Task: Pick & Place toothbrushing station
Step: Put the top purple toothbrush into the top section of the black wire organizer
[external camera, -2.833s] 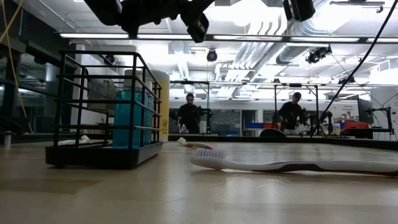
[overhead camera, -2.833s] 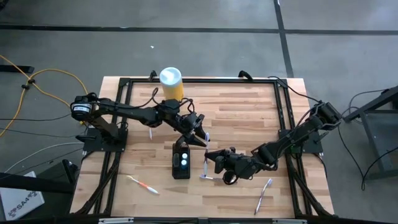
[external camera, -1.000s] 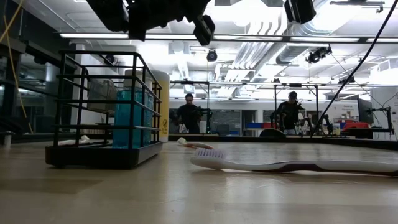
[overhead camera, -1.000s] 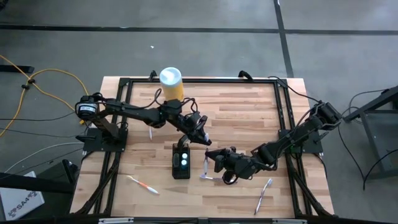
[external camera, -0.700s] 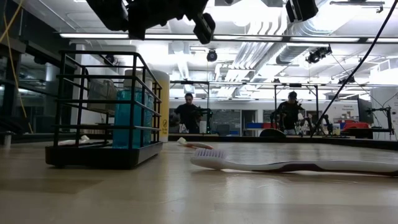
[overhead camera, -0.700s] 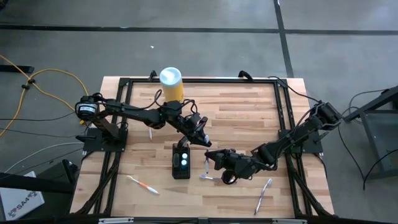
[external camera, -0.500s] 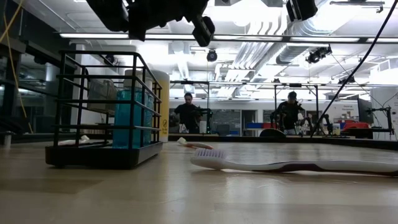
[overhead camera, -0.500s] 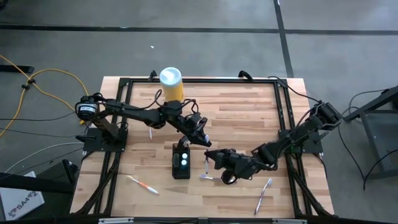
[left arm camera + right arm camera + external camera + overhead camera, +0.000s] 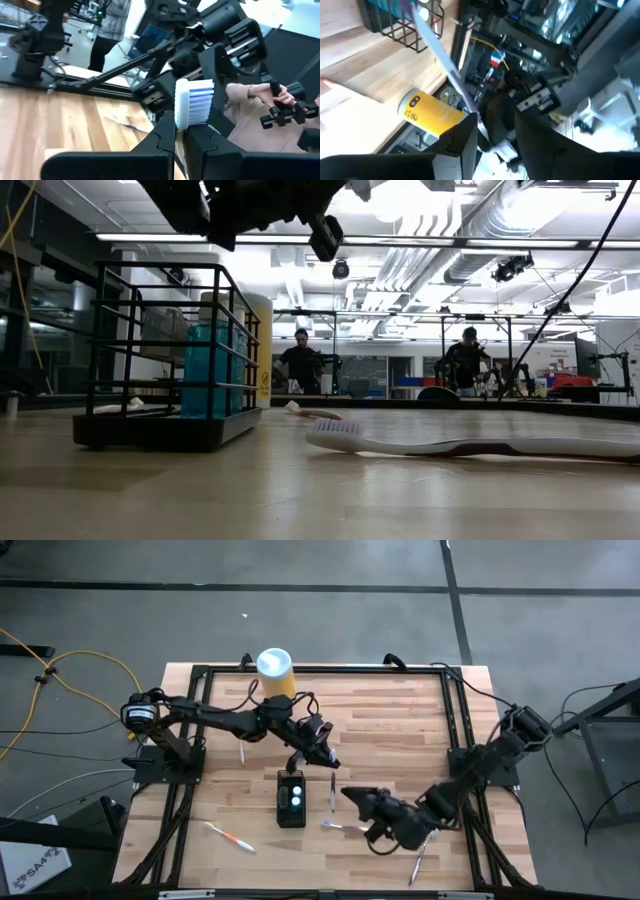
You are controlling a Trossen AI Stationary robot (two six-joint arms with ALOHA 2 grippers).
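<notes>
High view: left fingers (image 9: 326,759) pinch a toothbrush (image 9: 332,789) beside the toothbrushing station (image 9: 291,798); right fingers (image 9: 352,797) gape, empty.

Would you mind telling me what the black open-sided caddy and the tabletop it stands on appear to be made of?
The black open-sided caddy looks like thin metal wire or rod with a matte black coating: the low view shows slim straight bars with open gaps, though coated plastic cannot be excluded. The tabletop looks like light butcher-block wood, with visible joined strips, grain and a smooth low-sheen finish.
</notes>
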